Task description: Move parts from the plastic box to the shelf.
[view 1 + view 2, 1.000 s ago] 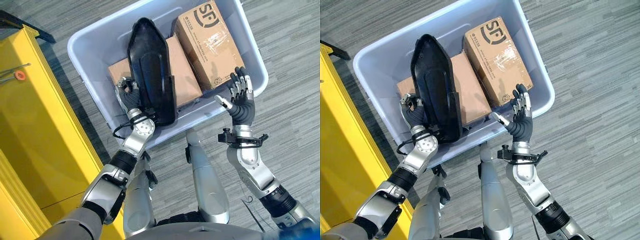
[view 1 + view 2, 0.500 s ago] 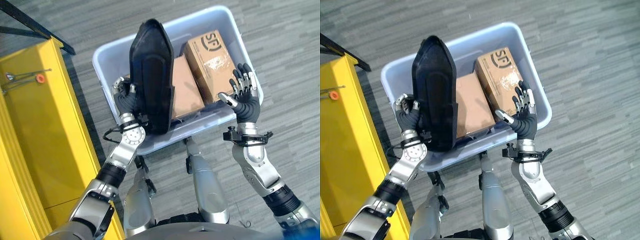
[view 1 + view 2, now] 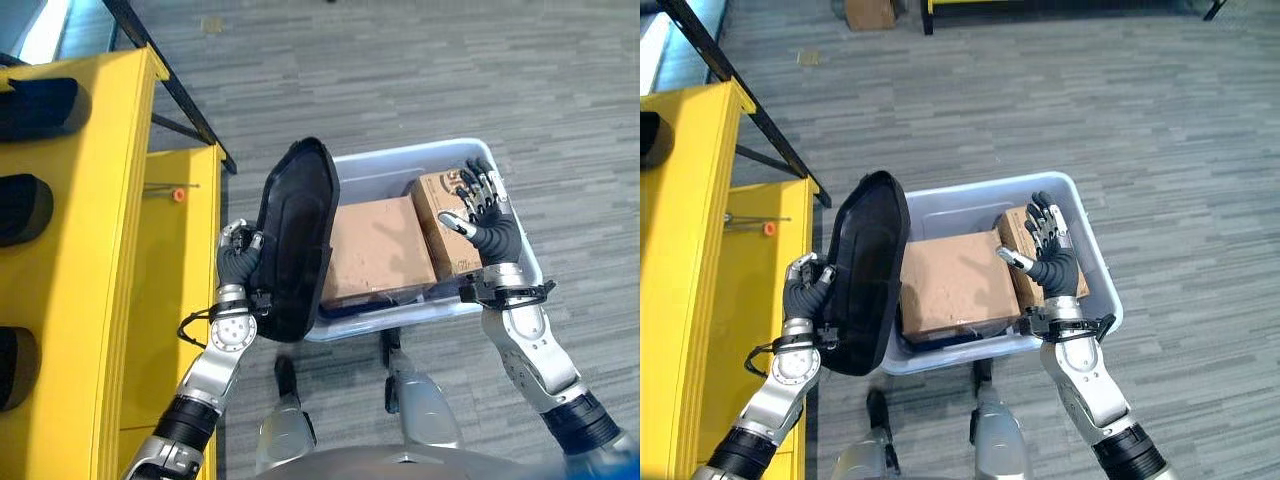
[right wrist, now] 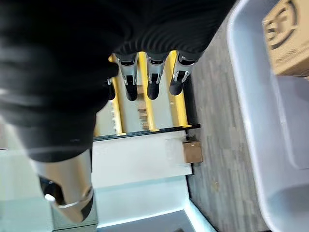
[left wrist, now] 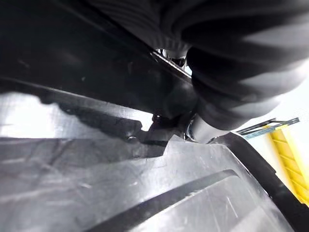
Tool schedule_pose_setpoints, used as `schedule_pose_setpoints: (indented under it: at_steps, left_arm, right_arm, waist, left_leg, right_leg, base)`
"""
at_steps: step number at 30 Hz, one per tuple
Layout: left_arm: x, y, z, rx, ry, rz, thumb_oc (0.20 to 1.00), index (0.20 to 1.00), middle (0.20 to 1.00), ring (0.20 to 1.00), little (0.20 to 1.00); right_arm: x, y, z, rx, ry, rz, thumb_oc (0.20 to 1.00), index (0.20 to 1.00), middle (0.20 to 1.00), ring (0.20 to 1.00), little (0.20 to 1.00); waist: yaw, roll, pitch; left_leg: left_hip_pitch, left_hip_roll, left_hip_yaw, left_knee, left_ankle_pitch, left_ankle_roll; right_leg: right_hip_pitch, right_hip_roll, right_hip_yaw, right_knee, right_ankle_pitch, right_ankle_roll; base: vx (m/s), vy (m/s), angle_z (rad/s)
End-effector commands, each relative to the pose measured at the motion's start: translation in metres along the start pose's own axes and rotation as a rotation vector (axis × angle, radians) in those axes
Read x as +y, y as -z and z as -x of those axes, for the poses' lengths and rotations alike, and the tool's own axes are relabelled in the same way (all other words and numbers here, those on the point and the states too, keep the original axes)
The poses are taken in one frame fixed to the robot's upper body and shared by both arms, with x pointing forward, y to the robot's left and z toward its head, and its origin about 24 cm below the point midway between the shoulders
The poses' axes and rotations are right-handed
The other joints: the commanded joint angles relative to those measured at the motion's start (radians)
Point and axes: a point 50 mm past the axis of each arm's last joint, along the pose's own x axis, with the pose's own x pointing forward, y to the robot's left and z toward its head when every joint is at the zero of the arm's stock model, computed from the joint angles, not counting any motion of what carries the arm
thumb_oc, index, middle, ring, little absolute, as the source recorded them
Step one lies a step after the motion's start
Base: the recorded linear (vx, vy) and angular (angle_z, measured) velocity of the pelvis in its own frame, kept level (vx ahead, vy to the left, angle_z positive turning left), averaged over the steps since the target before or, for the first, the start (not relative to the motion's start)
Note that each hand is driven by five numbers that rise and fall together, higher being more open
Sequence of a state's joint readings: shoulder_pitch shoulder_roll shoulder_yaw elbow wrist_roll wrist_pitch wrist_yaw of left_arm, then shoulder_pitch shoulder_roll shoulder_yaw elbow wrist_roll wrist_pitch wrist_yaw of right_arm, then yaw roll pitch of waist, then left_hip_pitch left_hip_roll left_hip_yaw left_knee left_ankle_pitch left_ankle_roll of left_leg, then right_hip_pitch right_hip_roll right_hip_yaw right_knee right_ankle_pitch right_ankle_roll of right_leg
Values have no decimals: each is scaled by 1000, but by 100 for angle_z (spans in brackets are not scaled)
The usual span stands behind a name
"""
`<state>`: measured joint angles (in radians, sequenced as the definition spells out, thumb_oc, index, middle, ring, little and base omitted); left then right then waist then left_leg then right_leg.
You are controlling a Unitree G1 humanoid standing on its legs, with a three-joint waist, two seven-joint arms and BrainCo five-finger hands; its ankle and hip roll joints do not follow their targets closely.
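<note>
Standing beside the yellow shelf (image 3: 90,300), the left hand (image 3: 236,266) grips the black part (image 3: 293,240), held upright between shelf and plastic box (image 3: 500,300). Two cardboard boxes (image 3: 378,248) lie inside; above the box's right-side wall hovers the right hand (image 3: 487,222), fingers spread, holding nothing.

We see silver-grey arms, dark ribbed covers on our left hand (image 3: 237,265) and right hand (image 3: 484,222), dark fingertips.
</note>
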<state>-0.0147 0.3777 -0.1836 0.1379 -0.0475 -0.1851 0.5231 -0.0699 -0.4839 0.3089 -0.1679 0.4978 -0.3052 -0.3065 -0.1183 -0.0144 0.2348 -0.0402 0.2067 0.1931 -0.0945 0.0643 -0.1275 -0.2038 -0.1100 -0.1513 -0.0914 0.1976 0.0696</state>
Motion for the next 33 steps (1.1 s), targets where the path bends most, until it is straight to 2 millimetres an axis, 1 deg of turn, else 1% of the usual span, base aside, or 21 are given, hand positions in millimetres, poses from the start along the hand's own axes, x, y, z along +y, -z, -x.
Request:
schedule_pose_setpoints:
  at_steps: [1,5,11,14,15,16,17,18,19,20,21,22,23,24,25,26,28,29,31,32,33]
  left_arm:
    - [12,-35,-14,-199,2,32,200,200,200,200,200]
    - [17,-28,-7,-159,17,38,200,200,200,200,200]
    - [21,-19,-1,-118,15,24,200,200,200,200,200]
    - [28,-10,2,-64,-32,43,200,200,200,200,200]
    - [30,-8,3,-49,-40,54,200,200,200,200,200]
    - [30,-8,3,-49,-40,54,200,200,200,200,200]
    - [30,-8,3,-49,-39,53,200,200,200,200,200]
    - [27,-9,2,-51,-35,56,200,200,200,200,200]
    - [20,-11,-1,-57,-14,70,200,200,200,200,200]
    - [13,-12,-5,-58,-1,83,200,200,200,200,200]
    - [10,-14,-6,-64,5,88,200,200,200,200,200]
    - [10,-14,-7,-65,6,89,200,200,200,200,200]
    - [5,-20,-8,-94,12,111,200,200,200,200,200]
    - [2,-23,-9,-102,21,123,200,200,200,200,200]
    - [-1,-25,-10,-106,30,135,200,200,200,200,200]
    - [-1,-25,-10,-107,32,135,200,200,200,200,200]
    - [-2,-24,-10,-104,35,143,200,200,200,200,200]
    - [-2,-25,-9,-107,34,147,200,200,200,200,200]
    - [-3,-22,-6,-94,39,142,200,200,200,200,200]
    - [-5,-21,-4,-94,51,129,200,200,200,200,200]
    - [-2,-19,-2,-93,46,100,200,200,200,200,200]
  right_arm:
    - [-7,-11,0,-57,15,-26,1000,1000,1000,1000,1000]
    - [-10,-1,5,2,30,-36,1000,1000,1000,1000,1000]
    - [-7,5,7,36,15,-66,1000,1000,1000,1000,1000]
    - [6,3,-4,34,-58,-66,1000,1000,1000,1000,1000]
    - [11,-2,-10,9,-97,-59,1000,1000,1000,1000,1000]
    - [11,-2,-10,9,-97,-59,1000,1000,1000,1000,1000]
    - [12,-8,-13,-21,-112,-26,1000,1000,1000,1000,1000]
    - [12,-16,-16,-76,-118,30,1000,1000,1000,1000,1000]
    - [7,-21,-18,-107,-100,64,1000,1000,1000,1000,1000]
    - [4,-21,-18,-108,-89,71,1000,1000,1000,1000,1000]
    - [1,-20,-18,-103,-78,75,1000,1000,1000,1000,1000]
    - [1,-20,-18,-104,-78,75,1000,1000,1000,1000,1000]
    - [-1,-15,-16,-74,-80,62,1000,1000,1000,1000,1000]
    - [-3,-15,-14,-72,-71,53,1000,1000,1000,1000,1000]
    - [-5,-12,-12,-57,-53,36,1000,1000,1000,1000,1000]
    - [-5,-12,-12,-58,-52,36,1000,1000,1000,1000,1000]
    - [-7,-9,-9,-43,-39,42,1000,1000,1000,1000,1000]
    - [-7,-11,-8,-50,-43,52,1000,1000,1000,1000,1000]
    - [-9,-14,-7,-60,-28,54,1000,1000,1000,1000,1000]
    - [-12,-12,-4,-55,-5,56,1000,1000,1000,1000,1000]
    - [-13,-8,-3,-36,8,41,1000,1000,1000,1000,1000]
  waist:
    - [1,-12,-46]
    - [23,-6,-80]
    - [38,-4,-113]
    - [66,-7,-113]
    - [76,-2,-104]
    - [75,-2,-104]
    - [84,0,-96]
    - [95,12,-72]
    - [100,19,-46]
    - [91,14,-35]
    - [87,5,-30]
    - [87,7,-31]
    - [88,-26,-26]
    - [77,-32,-30]
    - [63,-33,-38]
    - [62,-34,-33]
    - [50,-25,-46]
    - [45,-28,-45]
    - [25,-7,-62]
    - [28,4,-76]
    - [35,5,-87]
  left_leg:
    - [-31,65,-36,7,47,-28]
    - [6,69,-54,7,40,-22]
    - [32,69,-76,7,31,-17]
    - [68,105,-88,19,39,-10]
    - [53,129,-104,23,72,-16]
    - [52,129,-105,23,72,-16]
    - [39,135,-115,24,98,-20]
    - [-5,144,-147,22,167,-42]
    - [-75,140,-155,14,250,-64]
    - [-102,131,-112,16,261,-55]
    - [-98,123,-92,23,241,-43]
    - [-101,123,-93,23,244,-42]
    - [-85,90,-117,194,113,-10]
    - [-66,98,-88,253,87,-5]
    - [-28,113,-70,312,40,-9]
    - [-37,112,-65,320,48,0]
    - [43,88,-78,359,-37,-8]
    - [64,50,-88,355,-67,3]
    - [115,25,-60,247,-160,23]
    - [129,3,-33,155,-138,32]
    - [137,-31,-41,102,-132,47]
  right_leg:
    - [92,-72,-11,97,-165,100]
    - [143,-65,-28,114,-200,95]
    - [179,-63,-48,134,-228,92]
    - [153,-24,-25,249,-297,62]
    - [144,7,-29,267,-320,39]
    - [144,7,-29,267,-320,39]
    - [141,19,-34,267,-324,31]
    - [128,40,-53,268,-331,12]
    - [119,42,-98,258,-330,-3]
    - [114,29,-131,252,-323,-12]
    - [108,14,-147,245,-313,-11]
    - [107,15,-147,241,-307,-11]
    - [107,-19,-189,188,-259,-9]
    - [106,-33,-216,180,-247,-15]
    - [113,-38,-236,175,-257,-13]
    - [111,-43,-254,174,-242,-21]
    - [123,-42,-264,171,-247,-8]
    - [117,-62,-288,183,-225,-5]
    - [126,-78,-285,200,-218,28]
    - [125,-113,-310,207,-188,33]
    - [130,-143,-319,207,-165,53]
  base:
    - [75,-31,21]
    - [82,-24,14]
    - [52,-19,20]
    - [-16,-166,-8]
    - [-67,-199,-9]
    - [-85,-180,-1]
    - [-156,-123,-2]
    - [-328,-177,-1]
    - [-376,-142,14]
    - [-318,-81,67]
    - [-154,-23,205]
    - [-293,-124,229]
    - [-289,-152,176]
    - [-270,-175,38]
    - [-103,-45,22]
    - [1,-9,77]
    - [-13,73,133]
    - [3,147,67]
    - [34,229,31]
    - [-16,382,96]
    - [13,387,86]
